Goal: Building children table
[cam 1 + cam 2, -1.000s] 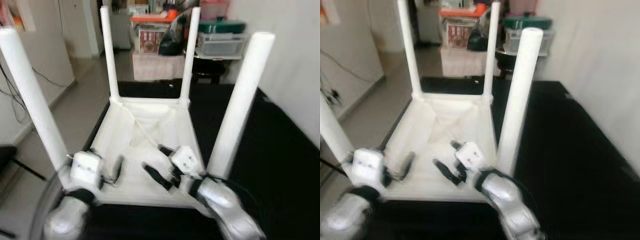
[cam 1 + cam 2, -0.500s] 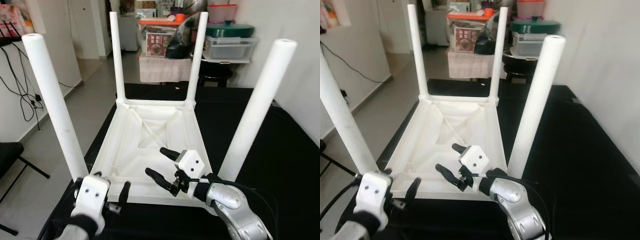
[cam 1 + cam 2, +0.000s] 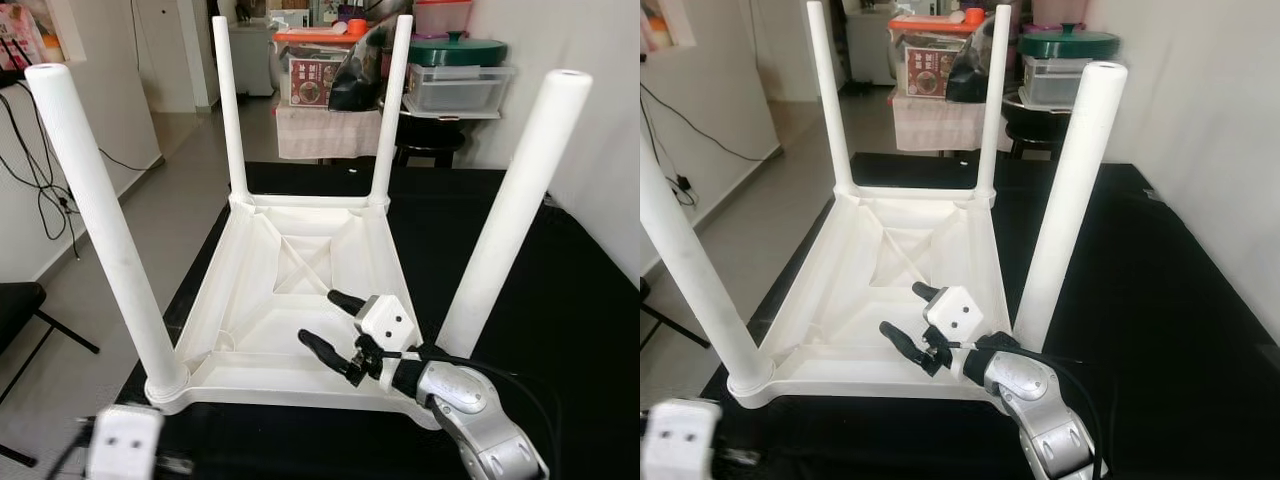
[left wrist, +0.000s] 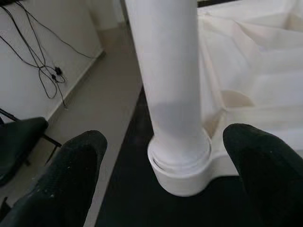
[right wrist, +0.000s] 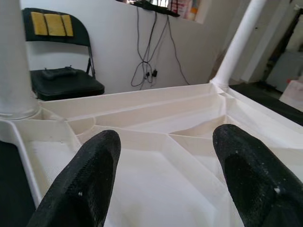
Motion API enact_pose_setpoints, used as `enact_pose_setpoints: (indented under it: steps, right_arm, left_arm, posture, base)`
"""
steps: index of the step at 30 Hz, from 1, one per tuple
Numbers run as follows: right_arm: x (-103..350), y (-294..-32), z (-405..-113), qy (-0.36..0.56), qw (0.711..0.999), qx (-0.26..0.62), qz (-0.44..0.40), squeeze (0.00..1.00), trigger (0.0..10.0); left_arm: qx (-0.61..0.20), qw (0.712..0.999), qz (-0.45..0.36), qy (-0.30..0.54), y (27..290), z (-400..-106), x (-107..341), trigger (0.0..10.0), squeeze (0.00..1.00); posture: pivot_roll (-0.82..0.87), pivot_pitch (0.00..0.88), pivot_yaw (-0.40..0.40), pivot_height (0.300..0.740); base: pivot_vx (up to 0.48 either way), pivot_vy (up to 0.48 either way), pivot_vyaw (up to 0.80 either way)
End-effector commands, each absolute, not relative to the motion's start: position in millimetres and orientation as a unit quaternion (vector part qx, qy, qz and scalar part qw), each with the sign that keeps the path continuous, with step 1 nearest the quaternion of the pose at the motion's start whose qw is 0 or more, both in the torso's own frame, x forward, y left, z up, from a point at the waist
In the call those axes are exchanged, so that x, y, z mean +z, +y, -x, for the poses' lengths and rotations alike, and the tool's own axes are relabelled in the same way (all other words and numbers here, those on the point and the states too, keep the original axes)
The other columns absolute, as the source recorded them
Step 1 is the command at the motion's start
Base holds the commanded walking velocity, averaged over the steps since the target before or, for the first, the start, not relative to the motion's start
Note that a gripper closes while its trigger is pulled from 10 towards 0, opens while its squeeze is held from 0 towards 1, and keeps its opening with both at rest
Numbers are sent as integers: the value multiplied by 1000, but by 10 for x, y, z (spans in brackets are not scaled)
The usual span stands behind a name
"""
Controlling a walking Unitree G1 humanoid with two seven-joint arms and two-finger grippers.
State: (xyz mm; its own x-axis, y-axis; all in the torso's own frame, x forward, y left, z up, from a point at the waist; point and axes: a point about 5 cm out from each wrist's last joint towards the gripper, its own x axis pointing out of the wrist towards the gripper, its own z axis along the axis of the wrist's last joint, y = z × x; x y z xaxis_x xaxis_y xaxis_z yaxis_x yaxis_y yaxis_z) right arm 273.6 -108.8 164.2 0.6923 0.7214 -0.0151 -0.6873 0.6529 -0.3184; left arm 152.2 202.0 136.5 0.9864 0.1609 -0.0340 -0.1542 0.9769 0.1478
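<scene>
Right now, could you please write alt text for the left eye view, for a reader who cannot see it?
A white children's table lies upside down on a black surface, its four round legs pointing up. The right tool hovers open over the table's near edge, beside the near right leg. Shelves and storage boxes stand behind.

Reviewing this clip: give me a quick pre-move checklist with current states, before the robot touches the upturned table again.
1. All four legs seated in the table: ok, all stand upright.
2. Right hand open: ok, over the underside, holding nothing.
3. Left hand open: ok, fingers short of the near left leg, not touching it.
4. Table rests on the black surface: ok.
5. Legs screwed tight: cannot tell.
</scene>
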Motion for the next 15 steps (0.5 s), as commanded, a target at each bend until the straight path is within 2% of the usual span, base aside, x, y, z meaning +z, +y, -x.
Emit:
enact_pose_setpoints:
  steps: [1, 5, 15]
  right_arm:
    - [1630, -1096, -2761, -49, 907, 387, 156, 0, 10000]
    - [1631, -1142, -2783, -45, 909, 381, 162, 0, 10000]
    - [1658, -1172, -2781, -45, 910, 378, 166, 0, 10000]
  left_arm:
    - [81, 994, -68, 30, 2031, -1506, 1333, 10000, 0]
    - [97, 993, -61, 7, 2163, -1611, 1339, 10000, 0]
    - [82, 996, -41, -9, 2267, -1769, 1297, 10000, 0]
  posture:
    - [9, 39, -32, 740]
    - [-5, 36, -37, 740]
    - [-27, 38, -46, 740]
  base:
    - [0, 0, 0]
    - [0, 0, 0]
    - [0, 0, 0]
